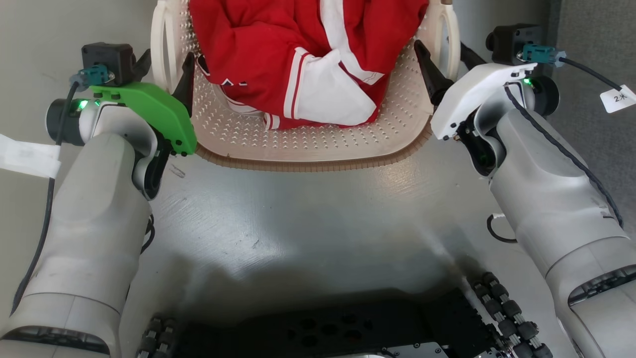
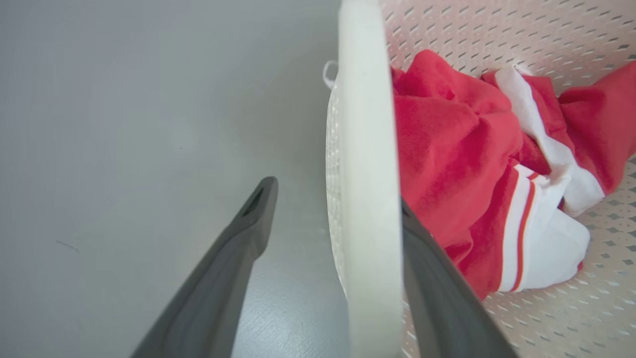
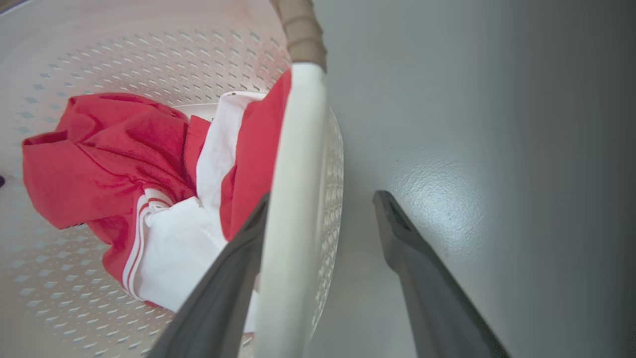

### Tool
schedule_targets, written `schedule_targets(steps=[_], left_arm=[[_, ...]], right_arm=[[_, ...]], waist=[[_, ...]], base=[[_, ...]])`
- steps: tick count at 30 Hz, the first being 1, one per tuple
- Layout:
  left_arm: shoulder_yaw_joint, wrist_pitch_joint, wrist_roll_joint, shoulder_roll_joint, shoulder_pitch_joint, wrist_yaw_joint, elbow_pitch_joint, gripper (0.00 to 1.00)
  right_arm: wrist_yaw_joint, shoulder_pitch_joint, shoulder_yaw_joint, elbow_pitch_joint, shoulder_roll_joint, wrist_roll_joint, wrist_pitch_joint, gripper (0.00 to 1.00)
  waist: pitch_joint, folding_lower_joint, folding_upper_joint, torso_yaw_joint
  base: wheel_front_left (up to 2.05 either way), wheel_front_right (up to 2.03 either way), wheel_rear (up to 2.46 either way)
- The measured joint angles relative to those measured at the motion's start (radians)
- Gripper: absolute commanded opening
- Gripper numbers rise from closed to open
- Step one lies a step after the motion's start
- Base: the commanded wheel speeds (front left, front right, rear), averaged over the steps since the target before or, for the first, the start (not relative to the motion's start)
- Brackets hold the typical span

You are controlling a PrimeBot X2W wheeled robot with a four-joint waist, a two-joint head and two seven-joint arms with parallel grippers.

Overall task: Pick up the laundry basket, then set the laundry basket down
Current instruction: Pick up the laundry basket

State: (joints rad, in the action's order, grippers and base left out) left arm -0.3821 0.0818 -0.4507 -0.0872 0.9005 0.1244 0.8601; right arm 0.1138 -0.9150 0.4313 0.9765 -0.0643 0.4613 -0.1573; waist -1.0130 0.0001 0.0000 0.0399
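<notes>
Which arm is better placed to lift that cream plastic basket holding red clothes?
Neither clearly; lifting likely needs both. The left gripper, open, straddles the left white handle of the cream perforated plastic laundry basket; the right gripper straddles the right white handle likewise, inner finger touching, outer apart.

A small white tag [image 1: 617,98] hanging from the black cable [image 1: 589,71] at the robot's right wrist carries a handwritten "2" followed by a star-like mark. On the red and white garment [image 1: 258,44] lying in the laundry basket [image 1: 318,161], a few dark marks show at a fold near its lower left edge. They are too hidden to read.
</notes>
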Motion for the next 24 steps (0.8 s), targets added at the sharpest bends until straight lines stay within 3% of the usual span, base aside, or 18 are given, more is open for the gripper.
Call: schedule_targets(steps=[1, 3, 5, 6, 7, 8, 24], left_arm=[[-0.006, 0.004, -0.009, 0.001, 0.002, 0.000, 0.003, 1.00], [-0.012, 0.009, -0.019, 0.002, 0.008, 0.000, 0.008, 0.98], [-0.023, 0.018, -0.021, 0.002, 0.016, 0.000, 0.014, 0.84], [-0.029, 0.025, -0.021, 0.002, 0.021, 0.000, 0.016, 0.60], [-0.036, 0.026, -0.022, 0.002, 0.026, 0.000, 0.020, 0.18], [-0.040, 0.026, -0.026, 0.003, 0.030, 0.000, 0.024, 0.00], [-0.108, 0.070, -0.106, 0.020, 0.033, 0.006, 0.104, 0.00]], right_arm=[[0.000, 0.000, 0.005, 0.003, 0.000, 0.007, 0.000, 0.55], [0.000, -0.002, 0.016, 0.009, 0.000, 0.018, 0.000, 0.42], [0.000, -0.006, 0.029, 0.010, 0.000, 0.029, 0.000, 0.13], [0.000, -0.008, 0.034, 0.010, 0.000, 0.034, 0.000, 0.00], [0.000, -0.011, 0.040, 0.011, 0.000, 0.037, -0.001, 0.00], [0.000, -0.015, 0.046, 0.013, 0.000, 0.041, -0.001, 0.00], [0.000, -0.024, 0.109, 0.069, 0.005, 0.097, -0.036, 0.00]], waist=[[-0.001, 0.0000, 0.0000, -0.002], [-0.002, 0.0000, 0.0000, -0.004], [-0.002, 0.0000, 0.0000, -0.006], [-0.001, 0.0000, 0.0000, -0.007], [0.000, 0.0000, 0.0000, -0.007], [0.000, 0.0000, 0.0000, -0.008], [0.061, 0.0000, 0.0000, -0.009]], base=[[0.00, 0.00, 0.00], [0.00, 0.00, 0.00], [0.00, 0.00, 0.00], [0.00, 0.00, 0.00], [0.00, 0.00, 0.00], [0.00, 0.00, 0.00], [0.00, 0.00, 0.00]])
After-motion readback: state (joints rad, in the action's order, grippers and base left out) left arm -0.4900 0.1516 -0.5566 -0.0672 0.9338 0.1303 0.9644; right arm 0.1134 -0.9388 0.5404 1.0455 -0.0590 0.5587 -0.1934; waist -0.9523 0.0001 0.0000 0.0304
